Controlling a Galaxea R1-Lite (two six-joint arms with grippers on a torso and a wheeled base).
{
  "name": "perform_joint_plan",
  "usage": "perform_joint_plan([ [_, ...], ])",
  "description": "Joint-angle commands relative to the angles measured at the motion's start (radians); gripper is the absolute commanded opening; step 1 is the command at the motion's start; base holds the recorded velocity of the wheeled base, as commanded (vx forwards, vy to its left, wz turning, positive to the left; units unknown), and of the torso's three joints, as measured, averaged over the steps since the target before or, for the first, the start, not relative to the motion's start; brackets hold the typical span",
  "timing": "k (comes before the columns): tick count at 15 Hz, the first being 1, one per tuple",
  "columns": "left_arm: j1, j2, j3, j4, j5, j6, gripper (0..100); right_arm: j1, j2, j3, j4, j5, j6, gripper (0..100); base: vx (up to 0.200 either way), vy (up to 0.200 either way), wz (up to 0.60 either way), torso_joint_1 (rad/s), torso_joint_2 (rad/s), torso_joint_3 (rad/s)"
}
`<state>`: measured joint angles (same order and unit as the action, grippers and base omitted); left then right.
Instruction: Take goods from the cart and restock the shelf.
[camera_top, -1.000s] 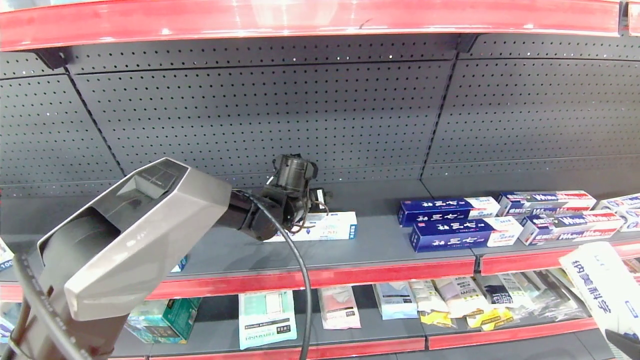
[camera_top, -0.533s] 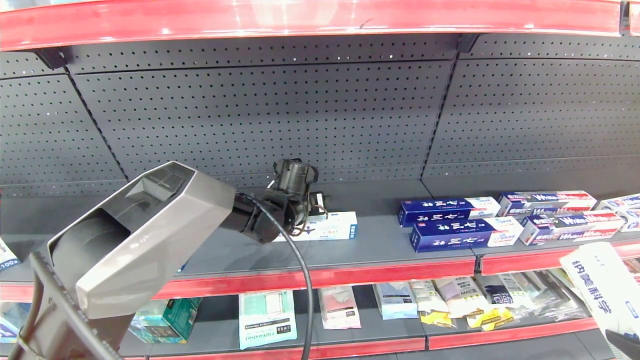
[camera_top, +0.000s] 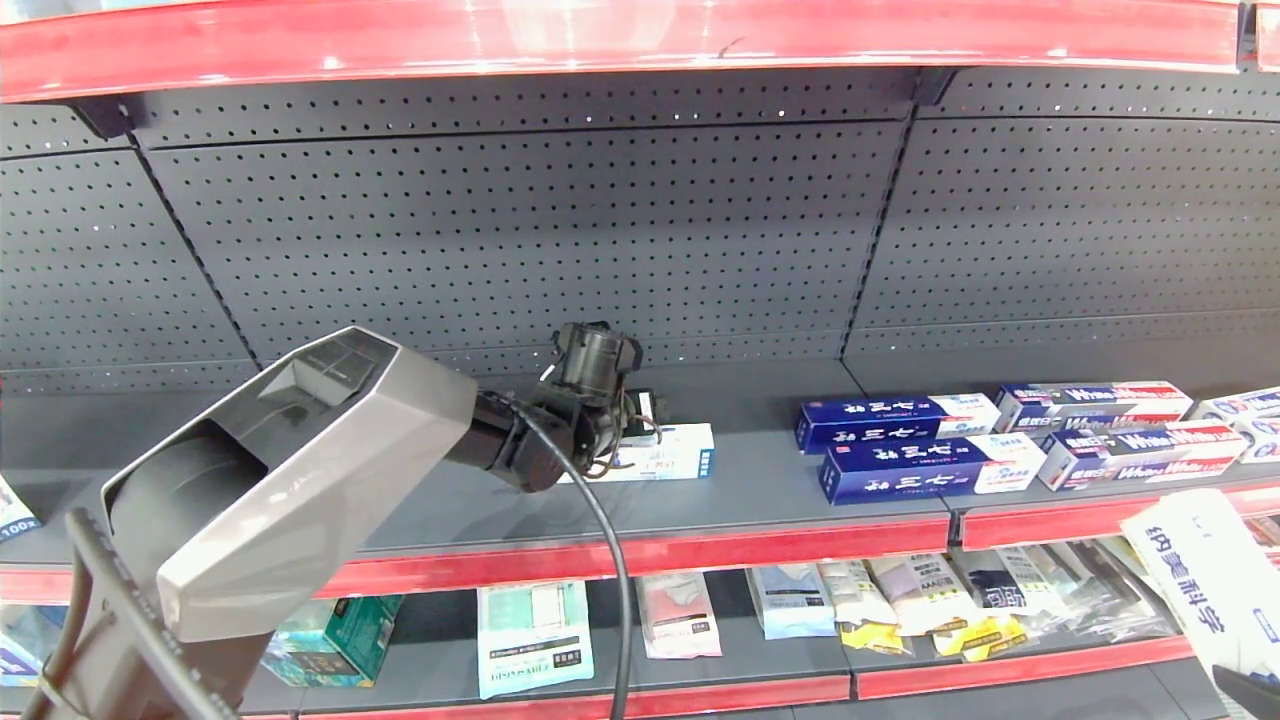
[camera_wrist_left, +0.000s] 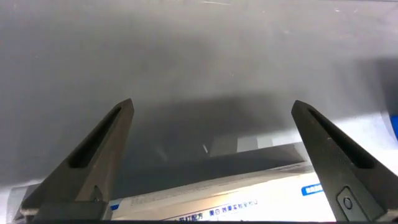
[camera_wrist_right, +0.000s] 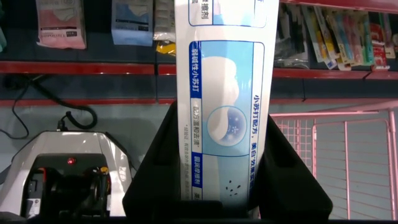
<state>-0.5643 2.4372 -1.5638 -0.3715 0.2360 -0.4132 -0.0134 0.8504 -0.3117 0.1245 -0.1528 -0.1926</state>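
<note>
White box (camera_top: 675, 452) partly behind the left arm (camera_top: 300, 470), perhaps nearly half.

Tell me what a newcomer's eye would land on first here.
The big grey left arm spans the middle shelf, its left end effector open over a white box lying there. At lower right, the right end effector grips a white carton, near blue boxes on the shelf.

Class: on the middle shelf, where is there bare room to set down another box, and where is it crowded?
Bare shelf lies between the white box by the open left gripper and the dark blue boxes. Behind the white box, up to the pegboard, is also bare. The right end, with two rows of boxes, is crowded.
</note>
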Motion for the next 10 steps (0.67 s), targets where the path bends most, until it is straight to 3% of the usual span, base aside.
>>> perform_joint_plan([
  [1, 0.001, -0.004, 0.007, 0.002, 0.000, -0.001, 100, 0.000, -0.011, 0.006, 0.000, -0.001, -0.001, 0, 0.000, 0.000, 0.00, 0.000, 0.00, 0.000],
  [10, 0.000, -0.014, 0.041, 0.002, -0.003, 0.002, 100, 0.000, -0.014, 0.011, 0.000, -0.001, -0.001, 0, 0.000, 0.000, 0.00, 0.000, 0.00, 0.000],
])
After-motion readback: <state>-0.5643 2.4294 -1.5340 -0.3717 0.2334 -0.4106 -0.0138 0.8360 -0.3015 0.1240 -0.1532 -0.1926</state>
